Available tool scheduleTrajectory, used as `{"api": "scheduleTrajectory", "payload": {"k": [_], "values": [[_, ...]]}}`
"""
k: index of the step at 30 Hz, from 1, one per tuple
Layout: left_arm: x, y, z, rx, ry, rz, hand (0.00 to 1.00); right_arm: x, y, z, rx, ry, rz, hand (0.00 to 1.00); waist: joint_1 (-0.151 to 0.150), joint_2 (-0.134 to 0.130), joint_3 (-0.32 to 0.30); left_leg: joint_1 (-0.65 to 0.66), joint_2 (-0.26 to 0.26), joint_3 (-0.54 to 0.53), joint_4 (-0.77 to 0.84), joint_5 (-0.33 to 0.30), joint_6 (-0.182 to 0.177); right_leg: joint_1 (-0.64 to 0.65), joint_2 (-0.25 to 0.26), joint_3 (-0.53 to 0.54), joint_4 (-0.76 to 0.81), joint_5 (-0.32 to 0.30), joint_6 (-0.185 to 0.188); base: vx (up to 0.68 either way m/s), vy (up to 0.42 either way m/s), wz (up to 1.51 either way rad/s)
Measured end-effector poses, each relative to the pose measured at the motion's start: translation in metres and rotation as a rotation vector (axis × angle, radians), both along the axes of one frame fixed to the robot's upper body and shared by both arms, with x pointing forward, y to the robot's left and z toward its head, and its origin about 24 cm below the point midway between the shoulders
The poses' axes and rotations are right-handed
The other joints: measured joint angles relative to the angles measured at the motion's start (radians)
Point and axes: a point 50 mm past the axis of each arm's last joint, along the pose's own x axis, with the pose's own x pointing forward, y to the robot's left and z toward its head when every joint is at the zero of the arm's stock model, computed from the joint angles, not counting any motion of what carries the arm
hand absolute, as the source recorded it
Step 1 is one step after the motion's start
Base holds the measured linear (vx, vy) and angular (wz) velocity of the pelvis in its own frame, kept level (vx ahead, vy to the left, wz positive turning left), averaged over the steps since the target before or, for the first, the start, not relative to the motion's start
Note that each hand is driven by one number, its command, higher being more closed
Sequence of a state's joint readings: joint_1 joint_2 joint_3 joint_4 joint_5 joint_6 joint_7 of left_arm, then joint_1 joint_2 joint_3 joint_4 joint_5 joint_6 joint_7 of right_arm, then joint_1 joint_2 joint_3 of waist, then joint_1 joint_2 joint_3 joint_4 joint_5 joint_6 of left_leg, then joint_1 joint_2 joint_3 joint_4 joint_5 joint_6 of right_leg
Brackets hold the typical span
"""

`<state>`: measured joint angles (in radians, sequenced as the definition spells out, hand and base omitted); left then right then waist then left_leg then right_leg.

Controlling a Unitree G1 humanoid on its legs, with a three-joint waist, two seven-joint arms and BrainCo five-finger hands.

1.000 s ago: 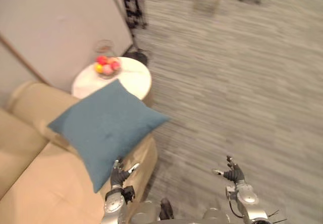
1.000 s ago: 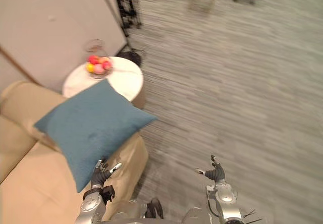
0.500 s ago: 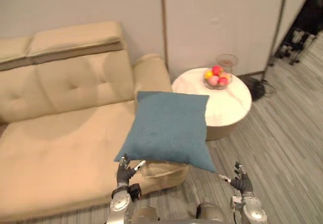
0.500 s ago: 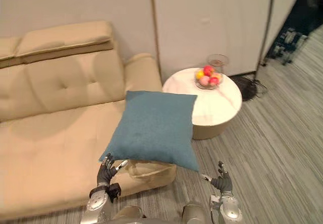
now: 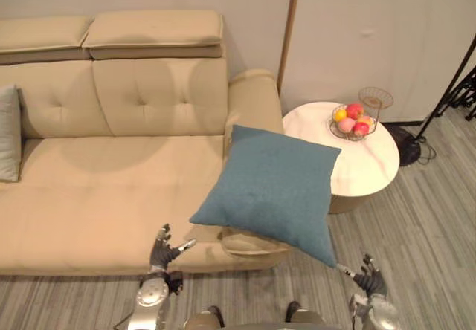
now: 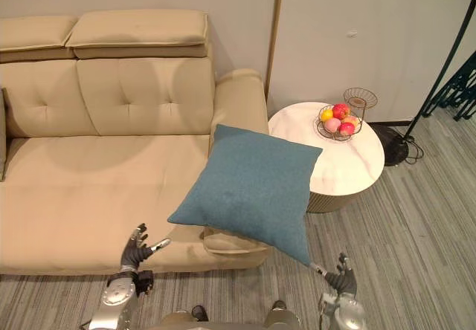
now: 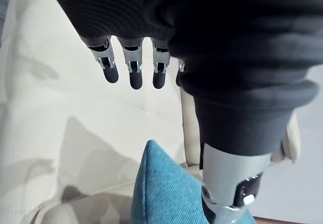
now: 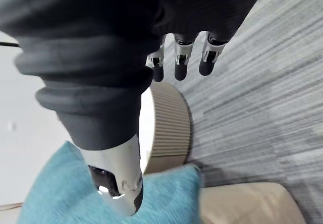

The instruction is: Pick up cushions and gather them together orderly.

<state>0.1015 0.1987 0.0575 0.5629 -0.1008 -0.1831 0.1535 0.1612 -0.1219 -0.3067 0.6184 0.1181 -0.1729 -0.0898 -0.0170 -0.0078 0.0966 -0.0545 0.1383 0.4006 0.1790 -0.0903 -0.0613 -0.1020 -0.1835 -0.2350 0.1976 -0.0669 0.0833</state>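
A blue cushion [image 5: 271, 189] leans tilted over the right armrest and front corner of a beige sofa [image 5: 97, 196]. A grey cushion [image 5: 7, 133] stands against the sofa's back at its far left end. My left hand [image 5: 160, 250] hovers open in front of the sofa's front edge, left of the blue cushion and apart from it. My right hand [image 5: 370, 279] is open above the floor, just below the blue cushion's lower right corner. In the left wrist view the straight fingers [image 7: 131, 67] hold nothing, with the blue cushion [image 7: 161, 193] beyond them. In the right wrist view the fingers [image 8: 181, 57] are also straight and empty.
A round white side table [image 5: 364, 166] stands right of the sofa, carrying a wire bowl of fruit [image 5: 353, 120] and an empty wire basket [image 5: 374, 96]. A black stand [image 5: 446, 85] rises at the far right. Grey striped floor lies in front of the sofa.
The camera has swung from the floor round to the sofa, so the whole picture shifted. The blue cushion stays on the armrest. Both hands remain low and open.
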Motion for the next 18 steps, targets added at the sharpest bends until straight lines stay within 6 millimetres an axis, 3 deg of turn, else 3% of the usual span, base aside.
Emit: {"api": "scheduleTrajectory", "payload": {"k": [5,10,11,14,15,18], "values": [[0.033,0.019,0.023,0.061,-0.086,0.005,0.00,0.043,-0.014,0.024,-0.034,-0.114,0.015,0.00,-0.002,0.002,0.002,-0.042,0.001,0.041,-0.069,0.058,0.003,-0.078,0.024,0.043,-0.048,0.062,-0.010,-0.11,-0.023,-0.24],[0.071,0.019,0.048,0.084,-0.179,-0.026,0.00,0.081,-0.017,0.049,-0.063,-0.213,0.051,0.00,-0.022,0.003,0.040,-0.142,0.002,0.064,-0.075,0.071,0.009,-0.177,0.032,0.083,-0.071,0.097,-0.006,-0.16,0.001,-0.17],[0.089,0.012,0.059,0.091,-0.216,-0.058,0.00,0.094,-0.015,0.057,-0.060,-0.246,0.062,0.00,-0.025,0.002,0.069,-0.161,0.001,0.066,-0.074,0.080,0.013,-0.199,0.039,0.106,-0.083,0.116,0.000,-0.09,-0.005,-0.10],[0.115,-0.005,0.077,0.107,-0.267,-0.120,0.00,0.116,-0.003,0.066,-0.047,-0.276,0.115,0.00,-0.028,-0.001,0.091,-0.222,0.002,0.067,-0.055,0.088,0.021,-0.254,0.040,0.120,-0.091,0.152,-0.012,-0.09,-0.005,-0.08],[0.134,-0.017,0.092,0.116,-0.307,-0.163,0.00,0.137,0.008,0.078,-0.044,-0.310,0.158,0.00,-0.031,0.000,0.113,-0.257,0.003,0.066,-0.043,0.097,0.034,-0.283,0.040,0.123,-0.095,0.170,-0.014,-0.05,-0.009,-0.02],[0.164,-0.032,0.122,0.135,-0.372,-0.209,0.00,0.175,0.029,0.110,-0.049,-0.401,0.233,0.00,-0.032,0.001,0.160,-0.300,0.007,0.063,-0.020,0.107,0.042,-0.314,0.040,0.126,-0.100,0.190,-0.019,-0.06,-0.004,0.03]]}}
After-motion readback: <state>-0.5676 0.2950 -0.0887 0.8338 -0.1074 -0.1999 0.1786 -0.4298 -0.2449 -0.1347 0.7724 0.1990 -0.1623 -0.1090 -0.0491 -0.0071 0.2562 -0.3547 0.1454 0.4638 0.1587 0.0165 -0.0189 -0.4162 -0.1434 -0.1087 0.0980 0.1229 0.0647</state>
